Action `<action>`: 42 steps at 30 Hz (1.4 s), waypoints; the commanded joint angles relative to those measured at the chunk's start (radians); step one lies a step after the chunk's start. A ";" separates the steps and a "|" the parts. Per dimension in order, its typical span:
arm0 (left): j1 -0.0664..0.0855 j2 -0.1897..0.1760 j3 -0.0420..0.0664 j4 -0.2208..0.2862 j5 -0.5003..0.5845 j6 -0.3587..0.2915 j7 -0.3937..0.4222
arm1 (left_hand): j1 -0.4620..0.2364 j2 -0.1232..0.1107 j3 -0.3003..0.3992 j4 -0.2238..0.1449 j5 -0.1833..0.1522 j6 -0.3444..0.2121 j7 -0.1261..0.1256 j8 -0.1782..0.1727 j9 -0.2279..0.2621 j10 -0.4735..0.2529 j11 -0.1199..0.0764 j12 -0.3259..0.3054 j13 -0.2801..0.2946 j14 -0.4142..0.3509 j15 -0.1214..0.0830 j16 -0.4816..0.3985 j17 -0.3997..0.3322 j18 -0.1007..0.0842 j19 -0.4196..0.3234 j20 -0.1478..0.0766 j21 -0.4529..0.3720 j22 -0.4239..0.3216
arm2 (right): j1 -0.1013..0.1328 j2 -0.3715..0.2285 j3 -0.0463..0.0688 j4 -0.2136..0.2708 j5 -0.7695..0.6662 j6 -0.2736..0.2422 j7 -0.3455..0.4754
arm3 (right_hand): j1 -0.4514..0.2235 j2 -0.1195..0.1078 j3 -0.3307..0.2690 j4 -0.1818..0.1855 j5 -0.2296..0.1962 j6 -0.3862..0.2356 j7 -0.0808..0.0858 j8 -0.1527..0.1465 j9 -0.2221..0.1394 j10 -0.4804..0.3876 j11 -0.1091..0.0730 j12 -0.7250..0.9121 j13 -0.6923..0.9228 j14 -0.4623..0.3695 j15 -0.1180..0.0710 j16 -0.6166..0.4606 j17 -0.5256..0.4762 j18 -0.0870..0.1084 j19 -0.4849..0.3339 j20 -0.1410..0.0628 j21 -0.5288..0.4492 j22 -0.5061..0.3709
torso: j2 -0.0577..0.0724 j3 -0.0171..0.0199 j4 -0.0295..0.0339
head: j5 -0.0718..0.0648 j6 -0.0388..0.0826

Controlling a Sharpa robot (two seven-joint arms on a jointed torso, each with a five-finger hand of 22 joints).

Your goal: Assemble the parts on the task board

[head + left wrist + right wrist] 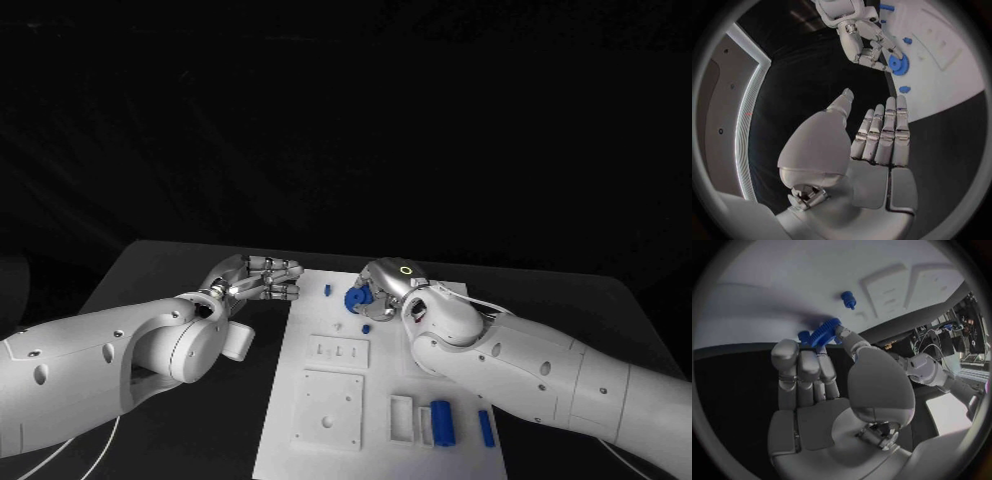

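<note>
On the far half of the task board (pixel 378 400) the right hand (pixel 378 285) pinches a blue gear (pixel 358 297), toothed disc held between thumb and fingertip, other fingers (pixel 799 371) lying side by side, curled and close together. Right wrist view: the gear (pixel 825 333) sits at the fingertips, right over the white plate (pixel 767 290); cannot tell if it touches the surface. A small blue peg (pixel 848 299) stands on the board just in front of the gear, apart from it.

Left of the task board, over the black table (pixel 144 270), the left hand (pixel 254 277) hovers beside the board's far left edge, holding nothing. Its fingers (pixel 886 135) are straight, pressed together, thumb set apart. Left wrist view shows the right hand (pixel 857 35) with the gear (pixel 898 63) above the board (pixel 948 75), and a blue peg (pixel 904 90) on the board near the gear.

Near end of the board: a blue cylinder (pixel 443 420) lies next to a white slot block (pixel 402 418), and a thin blue bar (pixel 486 428) lies just right of the cylinder. A square white plate (pixel 330 407) with holes sits to the left of the slot block. Another small blue piece (pixel 327 291) stands near the board's far edge, left of the gear.
</note>
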 commanded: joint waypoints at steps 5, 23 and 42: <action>0.001 0.000 0.001 0.001 0.003 0.016 0.005 | 0.000 -0.004 0.002 0.006 -0.006 -0.005 0.000 0.001 0.000 -0.007 -0.001 0.001 0.001 -0.001 0.005 0.002 0.001 -0.007 0.006 0.002 -0.002 0.000 | -0.015 -0.012 -0.006 0.009 0.009 0.050 -0.006 | 0.000 -0.001 -0.005 0.007 -0.005 0.007 0.000 -0.005 -0.001 -0.005 0.002 -0.009 0.026 0.003 -0.001 -0.008 -0.003 -0.008 0.055 -0.002 -0.007 0.079 | -0.001 -0.0006 -0.0017 | 0.001 0.000; 0.001 0.000 0.001 0.002 0.003 0.014 0.004 | -0.001 -0.005 0.002 0.006 -0.006 -0.012 0.000 0.001 -0.001 -0.009 -0.001 0.001 0.001 -0.001 0.005 0.002 0.001 -0.007 0.006 0.002 -0.002 0.000 | -0.018 0.003 -0.007 -0.032 0.051 0.031 0.004 | -0.129 -0.017 -0.036 0.154 -0.164 -0.100 0.021 -0.005 -0.007 -0.047 0.015 -0.077 -0.036 0.000 0.005 -0.038 -0.016 0.003 0.054 0.004 -0.044 0.070 | 0.001 0.0009 -0.0003 | -0.003 0.003; 0.001 -0.009 0.001 -0.010 0.003 0.009 0.007 | 0.000 -0.009 0.005 0.008 -0.006 -0.019 0.001 0.000 -0.001 -0.013 0.000 0.001 0.001 -0.001 0.005 0.002 0.001 -0.007 0.006 0.002 -0.002 0.000 | -0.019 -0.149 0.026 0.121 0.169 -0.170 0.071 | -0.118 -0.042 -0.029 0.169 -0.174 -0.073 0.014 -0.005 -0.006 -0.041 0.009 -0.072 -0.039 0.001 -0.003 -0.044 -0.006 0.004 0.055 -0.004 -0.046 0.068 | -0.005 0.0048 -0.0115 | 0.001 0.009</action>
